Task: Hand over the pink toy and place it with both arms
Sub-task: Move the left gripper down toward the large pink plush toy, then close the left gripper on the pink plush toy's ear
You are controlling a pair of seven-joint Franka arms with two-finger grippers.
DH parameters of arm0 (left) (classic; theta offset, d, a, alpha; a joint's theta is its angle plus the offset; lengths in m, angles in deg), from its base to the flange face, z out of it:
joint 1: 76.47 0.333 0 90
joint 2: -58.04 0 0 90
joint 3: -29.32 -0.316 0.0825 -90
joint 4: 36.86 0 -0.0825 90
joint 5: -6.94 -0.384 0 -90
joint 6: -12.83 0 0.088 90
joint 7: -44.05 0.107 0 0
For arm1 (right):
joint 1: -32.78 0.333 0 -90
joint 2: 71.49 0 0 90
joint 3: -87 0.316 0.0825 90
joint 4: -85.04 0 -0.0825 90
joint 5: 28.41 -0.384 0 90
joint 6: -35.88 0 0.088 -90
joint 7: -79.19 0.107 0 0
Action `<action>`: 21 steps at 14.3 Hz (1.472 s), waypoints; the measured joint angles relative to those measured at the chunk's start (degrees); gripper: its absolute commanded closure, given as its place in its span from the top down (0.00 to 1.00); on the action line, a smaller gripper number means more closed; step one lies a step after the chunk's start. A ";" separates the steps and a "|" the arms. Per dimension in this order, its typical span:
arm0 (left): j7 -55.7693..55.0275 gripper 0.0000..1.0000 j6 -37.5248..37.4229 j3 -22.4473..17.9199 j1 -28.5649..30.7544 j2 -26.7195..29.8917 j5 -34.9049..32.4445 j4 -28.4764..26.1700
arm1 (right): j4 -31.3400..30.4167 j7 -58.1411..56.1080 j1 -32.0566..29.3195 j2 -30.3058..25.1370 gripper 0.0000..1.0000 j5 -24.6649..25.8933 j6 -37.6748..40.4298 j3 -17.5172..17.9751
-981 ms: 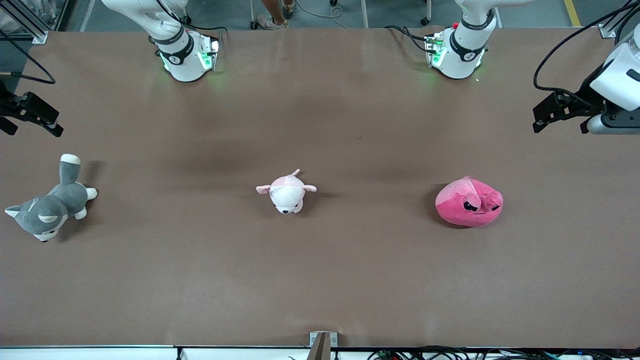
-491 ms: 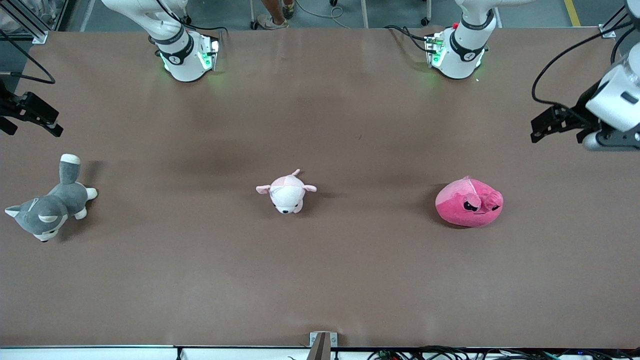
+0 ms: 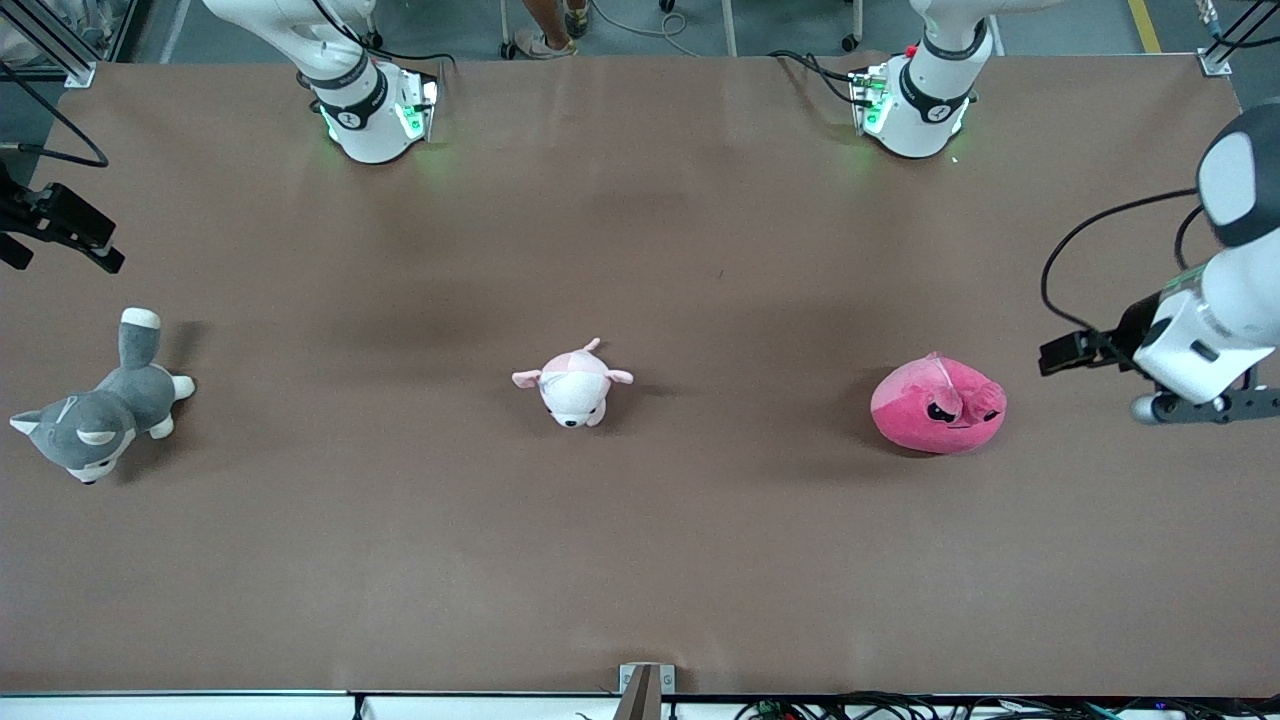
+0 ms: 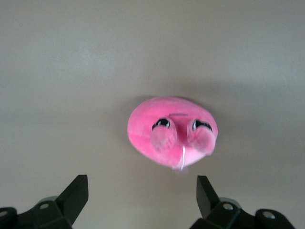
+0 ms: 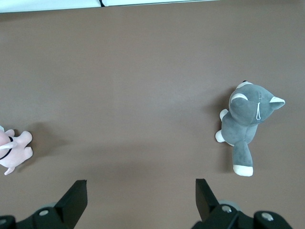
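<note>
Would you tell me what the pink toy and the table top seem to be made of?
Pink toy: seemingly soft plush fabric, matte and fuzzy, its rounded body sagging. Table: probably a smooth brown sheet covering, with faint sheen and no grain.

Over the last second the left arm has swung its left pincer (image 3: 1062, 352) down along the left arm's end of the bench (image 3: 700, 560), from a spot well up toward the bases to one level with the pink toy (image 3: 938, 404) and near it, though still apart from it. The wrist has also turned, so the white forearm now stands over the pincer. Its fingers (image 4: 76, 193) are spread wide, with the toy beyond their tips in the left wrist view.
</note>
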 measured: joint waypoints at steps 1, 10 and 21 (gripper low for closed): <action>-1.67 1.00 2.09 0.10 -0.12 -0.80 0.00 -0.97 | 0.00 0.00 0.00 0.02 1.00 0.00 0.00 -0.01; -9.58 0.82 20.37 0.76 -0.53 -2.02 0.00 -15.88 | 0.02 0.15 0.04 2.79 1.00 -0.20 -0.11 -0.01; -9.62 0.00 21.29 0.73 -0.47 -2.37 0.00 -17.61 | 0.05 0.13 1.87 5.66 1.00 -0.22 0.33 0.11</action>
